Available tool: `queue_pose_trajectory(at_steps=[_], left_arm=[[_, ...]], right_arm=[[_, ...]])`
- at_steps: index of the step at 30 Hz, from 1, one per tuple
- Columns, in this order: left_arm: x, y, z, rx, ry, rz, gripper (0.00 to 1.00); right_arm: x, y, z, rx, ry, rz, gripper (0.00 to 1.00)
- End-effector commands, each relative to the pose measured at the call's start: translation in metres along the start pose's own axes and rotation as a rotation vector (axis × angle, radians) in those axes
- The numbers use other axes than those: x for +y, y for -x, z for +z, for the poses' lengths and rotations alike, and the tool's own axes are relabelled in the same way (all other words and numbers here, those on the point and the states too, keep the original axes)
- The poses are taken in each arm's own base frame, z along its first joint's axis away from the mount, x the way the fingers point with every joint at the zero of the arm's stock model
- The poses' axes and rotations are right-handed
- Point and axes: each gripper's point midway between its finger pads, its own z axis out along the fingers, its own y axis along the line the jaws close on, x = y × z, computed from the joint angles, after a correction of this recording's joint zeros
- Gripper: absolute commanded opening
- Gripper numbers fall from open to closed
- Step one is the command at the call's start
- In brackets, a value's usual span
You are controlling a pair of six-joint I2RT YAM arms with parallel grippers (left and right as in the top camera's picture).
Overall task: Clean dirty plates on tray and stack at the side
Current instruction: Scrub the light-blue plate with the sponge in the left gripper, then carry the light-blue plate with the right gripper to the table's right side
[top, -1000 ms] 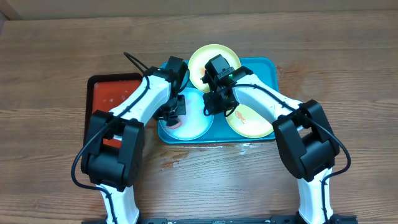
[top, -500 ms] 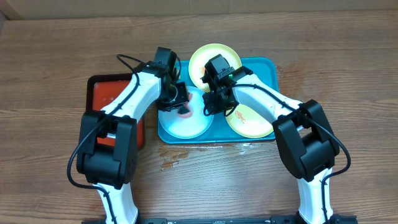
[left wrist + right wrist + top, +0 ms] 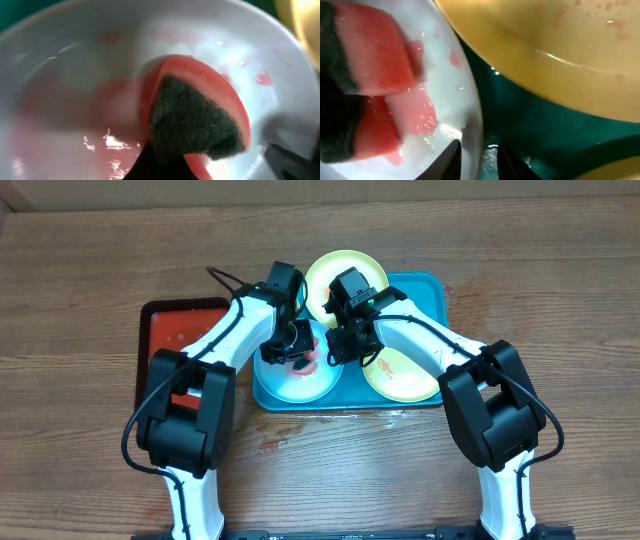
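A wooden table [image 3: 560,260] is seen from above, with a teal tray [image 3: 437,292] at its middle and a smaller red tray [image 3: 165,330] just to the left. Three plates are held by the teal tray. A blue plate [image 3: 295,385] lies in its left half. A right yellow plate [image 3: 405,380], marked with an orange smear, lies in its right half. A back yellow plate [image 3: 345,275] is laid across the far rim.

The left claw [image 3: 298,352] is lowered into the blue plate and closed on a sponge [image 3: 306,358]. In the left wrist view the sponge [image 3: 200,117] is shown as red with a dark green scouring face, pressed against the wet inside of the blue plate [image 3: 75,65], where pink streaks and red spots are seen.

The right claw [image 3: 338,350] is set at the blue plate's right edge. In the right wrist view the right claw [image 3: 479,156] is closed to a narrow gap, with the rim of the blue plate [image 3: 470,107] between its parted fingers [image 3: 451,161]. The sponge [image 3: 370,60] is seen close by.
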Motion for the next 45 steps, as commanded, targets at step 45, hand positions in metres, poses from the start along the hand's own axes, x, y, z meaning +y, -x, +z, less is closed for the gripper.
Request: queue_pose_trajectory(at_steps=[45], left_arm=[[0.199, 0.074, -0.150, -0.081, 0.159, -0.505, 0.04]], right_arm=[[0.084, 0.086, -0.236, -0.453, -1.369, -0.606, 0.04]])
